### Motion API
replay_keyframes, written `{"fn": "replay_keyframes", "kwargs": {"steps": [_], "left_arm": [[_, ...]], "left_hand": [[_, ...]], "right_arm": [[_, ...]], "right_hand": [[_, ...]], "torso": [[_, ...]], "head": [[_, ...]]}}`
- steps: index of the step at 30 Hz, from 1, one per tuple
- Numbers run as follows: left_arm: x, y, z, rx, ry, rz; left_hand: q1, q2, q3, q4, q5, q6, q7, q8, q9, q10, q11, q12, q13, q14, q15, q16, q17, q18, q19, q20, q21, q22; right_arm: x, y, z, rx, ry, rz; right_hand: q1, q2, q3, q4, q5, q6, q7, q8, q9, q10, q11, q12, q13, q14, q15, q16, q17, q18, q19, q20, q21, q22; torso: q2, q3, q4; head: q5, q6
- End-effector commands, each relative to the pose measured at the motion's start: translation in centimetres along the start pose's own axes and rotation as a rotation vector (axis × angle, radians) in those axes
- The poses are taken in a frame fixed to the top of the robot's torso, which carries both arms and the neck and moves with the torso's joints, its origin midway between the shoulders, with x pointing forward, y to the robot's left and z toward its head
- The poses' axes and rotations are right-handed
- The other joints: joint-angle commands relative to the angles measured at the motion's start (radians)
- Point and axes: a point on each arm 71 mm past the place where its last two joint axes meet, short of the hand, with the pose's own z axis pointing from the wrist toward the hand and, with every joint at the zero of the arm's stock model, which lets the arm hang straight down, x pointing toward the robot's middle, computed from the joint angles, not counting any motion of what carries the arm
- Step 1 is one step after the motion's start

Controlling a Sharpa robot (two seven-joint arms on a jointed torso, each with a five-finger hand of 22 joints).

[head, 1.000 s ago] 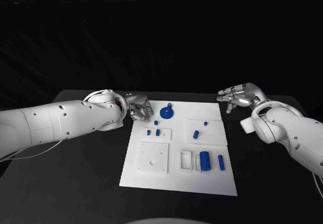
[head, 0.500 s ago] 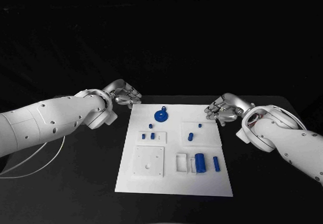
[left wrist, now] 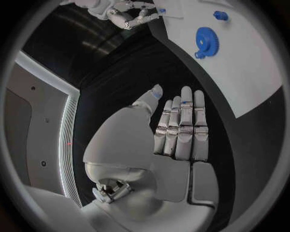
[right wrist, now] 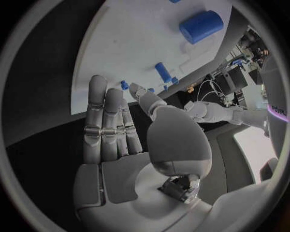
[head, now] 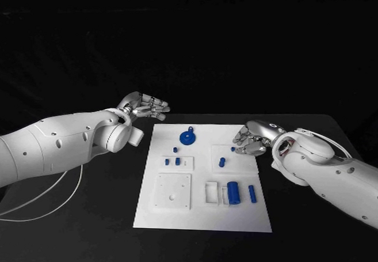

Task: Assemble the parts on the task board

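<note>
Pretty much nothing looks assembled yet: the flat white task board is centred on the black tabletop with the small blue parts scattered loose on it, while the left hand and right hand are kept empty, fingers close together, at its far corners.

Head cam angled down; wrist cams share task board.
</note>
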Motion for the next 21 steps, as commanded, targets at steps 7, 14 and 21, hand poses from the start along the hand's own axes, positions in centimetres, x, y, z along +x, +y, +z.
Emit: {"fn": "replay_keyframes", "kwargs": {"steps": [7, 14, 21], "left_arm": [[0.8, -0.7, -0.1, 0.072, 0.063, -0.097], [1.0, -0.8, -0.1, 0.074, 0.073, -0.101], [1.1, -0.8, -0.1, 0.073, 0.078, -0.103]], "left_hand": [[0.001, 0.009, -0.008, -0.007, -0.002, -0.003, -0.002, -0.002, 0.000, 0.007, 0.005, -0.006, -0.001, -0.041, 0.012, -0.010, -0.003, -0.021, -0.006, 0.013, 0.003, -0.125], [-0.002, 0.013, -0.014, -0.012, -0.003, -0.003, -0.002, -0.001, 0.000, 0.007, 0.005, -0.005, 0.000, -0.043, 0.012, -0.010, -0.002, -0.023, 0.012, 0.014, 0.006, -0.217], [-0.002, 0.015, -0.021, -0.015, -0.004, -0.003, -0.002, -0.001, -0.001, 0.007, 0.005, -0.006, -0.001, -0.043, 0.012, -0.009, -0.002, -0.024, 0.027, 0.012, 0.010, -0.287]], "right_arm": [[1.1, 0.6, 0.3, 0.020, 0.006, -0.120], [2.0, 1.3, 0.5, -0.009, 0.013, -0.123], [2.4, 1.5, 0.6, -0.019, 0.016, -0.124]], "right_hand": [[0.008, -0.031, 0.045, 0.019, -0.030, -0.005, 0.002, -0.003, 0.000, -0.006, 0.000, -0.001, -0.002, -0.003, 0.004, 0.012, -0.009, 0.015, 0.033, 0.005, -0.010, 0.007], [0.014, -0.029, 0.084, 0.025, -0.042, 0.009, -0.002, -0.003, 0.001, 0.009, -0.005, -0.001, -0.002, 0.002, 0.000, 0.022, -0.008, 0.008, 0.039, 0.002, 0.001, 0.020], [0.016, -0.025, 0.111, 0.030, -0.051, 0.028, -0.007, -0.002, 0.002, 0.029, -0.012, 0.001, -0.001, 0.004, -0.005, 0.028, -0.004, 0.002, 0.037, -0.004, 0.015, 0.035]], "torso": [[0.001, 0.0007, 0.0008], [0.001, 0.0015, 0.0001], [0.000, 0.0017, -0.0006]], "head": [[-0.002, 0.002], [0.002, 0.001], [0.002, -0.001]]}}
